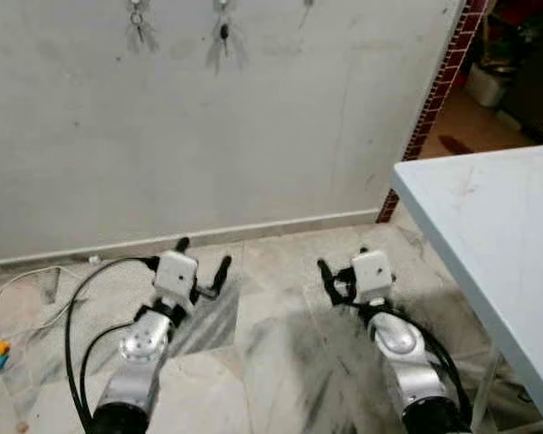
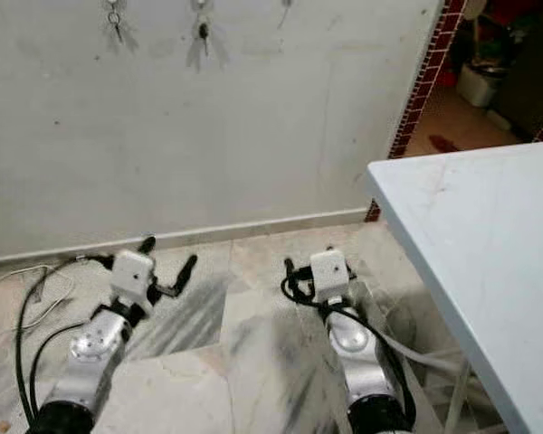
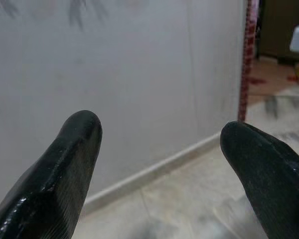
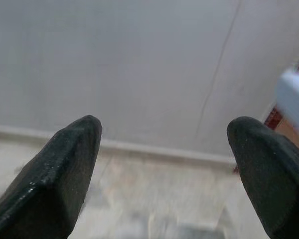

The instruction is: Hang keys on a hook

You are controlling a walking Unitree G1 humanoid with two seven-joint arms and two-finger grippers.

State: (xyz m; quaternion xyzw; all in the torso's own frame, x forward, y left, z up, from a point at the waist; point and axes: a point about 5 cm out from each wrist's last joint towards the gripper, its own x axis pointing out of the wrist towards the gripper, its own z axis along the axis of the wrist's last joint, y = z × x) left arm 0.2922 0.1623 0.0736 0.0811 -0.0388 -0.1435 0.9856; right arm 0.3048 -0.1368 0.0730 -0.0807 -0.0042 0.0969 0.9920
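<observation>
My left pincer (image 1: 201, 254) and right pincer (image 1: 341, 272) are held out level at about table-top height, both spread open and empty; the keys (image 1: 223, 33) already dangle from a hook high on the wall (image 1: 281, 117), up and ahead, nearer my left arm.

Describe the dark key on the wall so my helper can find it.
On the grey wall facing the robot, items hang along the top edge. The dark key is the middle one, darker than the silvery key ring to its left.
</observation>
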